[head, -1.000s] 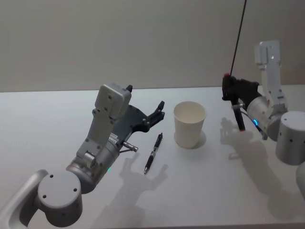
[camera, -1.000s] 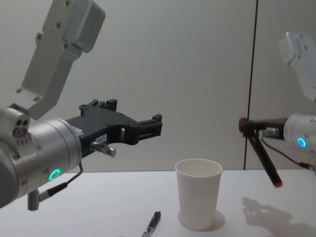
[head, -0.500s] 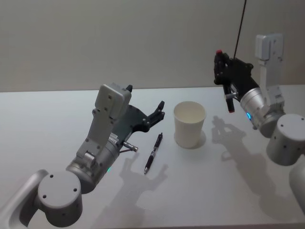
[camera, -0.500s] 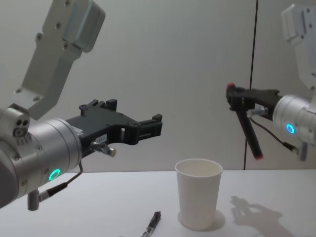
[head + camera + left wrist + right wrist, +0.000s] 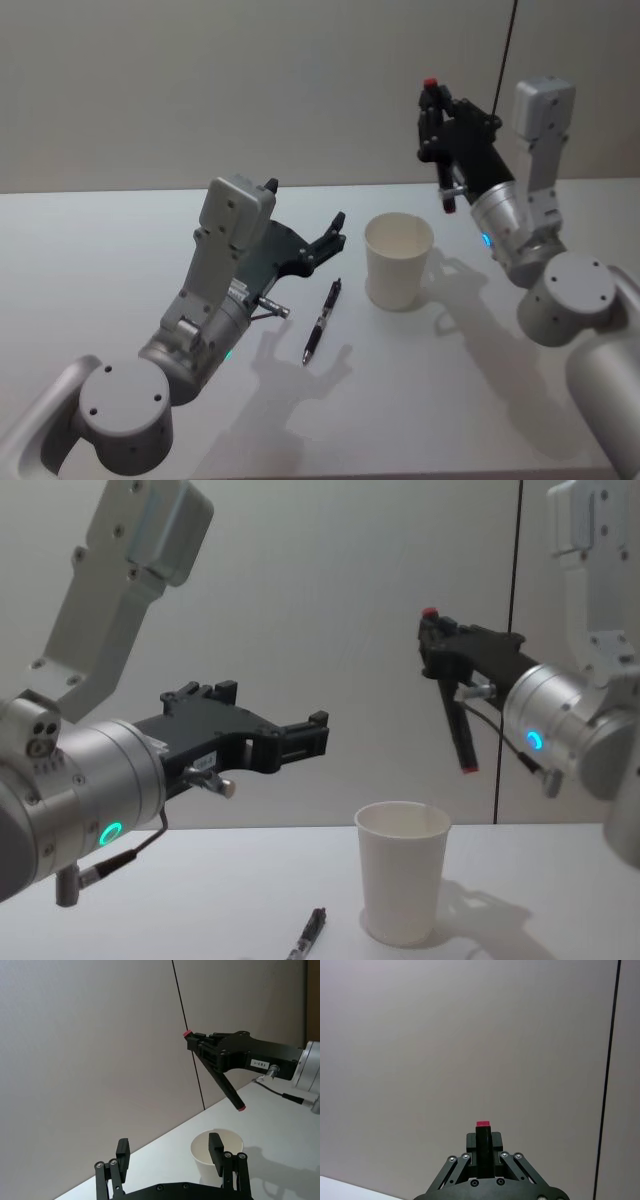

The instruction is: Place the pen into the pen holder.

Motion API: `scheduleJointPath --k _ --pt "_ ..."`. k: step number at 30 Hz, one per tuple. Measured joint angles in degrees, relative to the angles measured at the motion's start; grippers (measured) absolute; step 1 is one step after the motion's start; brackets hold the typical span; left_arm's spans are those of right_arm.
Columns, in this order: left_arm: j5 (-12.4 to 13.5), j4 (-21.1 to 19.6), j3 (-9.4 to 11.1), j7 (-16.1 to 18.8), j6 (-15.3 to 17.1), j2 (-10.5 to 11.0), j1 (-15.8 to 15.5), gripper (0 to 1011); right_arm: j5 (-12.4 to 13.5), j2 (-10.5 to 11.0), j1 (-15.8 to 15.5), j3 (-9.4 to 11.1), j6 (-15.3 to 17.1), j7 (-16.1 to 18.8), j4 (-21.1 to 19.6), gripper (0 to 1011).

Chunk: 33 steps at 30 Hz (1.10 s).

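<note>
The pen holder, a white paper cup (image 5: 398,262) (image 5: 403,870) (image 5: 216,1152), stands upright on the table. My right gripper (image 5: 432,112) (image 5: 434,642) (image 5: 482,1154) is shut on a black pen with red ends (image 5: 442,160) (image 5: 458,715) (image 5: 220,1077) (image 5: 482,1132). That pen hangs steeply, its lower tip in the air above the cup's right rim. A second black pen (image 5: 322,320) (image 5: 308,935) lies on the table left of the cup. My left gripper (image 5: 335,232) (image 5: 305,742) (image 5: 169,1150) hovers open above that lying pen, holding nothing.
The white table (image 5: 120,260) runs back to a plain wall. A thin black vertical line (image 5: 512,650) crosses the wall behind the right arm. Open tabletop lies in front of and to the right of the cup.
My right gripper has swung up and to the left with the pen, from the far right to just above the cup's right side. The left arm and the lying pen have not moved.
</note>
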Motion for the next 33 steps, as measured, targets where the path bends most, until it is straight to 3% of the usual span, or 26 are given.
scheduleJointPath --k 14,33 --pt "0.0 0.0 0.0 0.0 0.0 0.0 0.0 999 0.2 -3.3 5.4 -1.6 -12.7 -1.1 14.6 159" --pt "0.0 0.0 0.0 0.0 0.0 0.0 0.0 1000 -0.2 -5.9 10.5 -2.3 -21.3 -1.7 29.2 159"
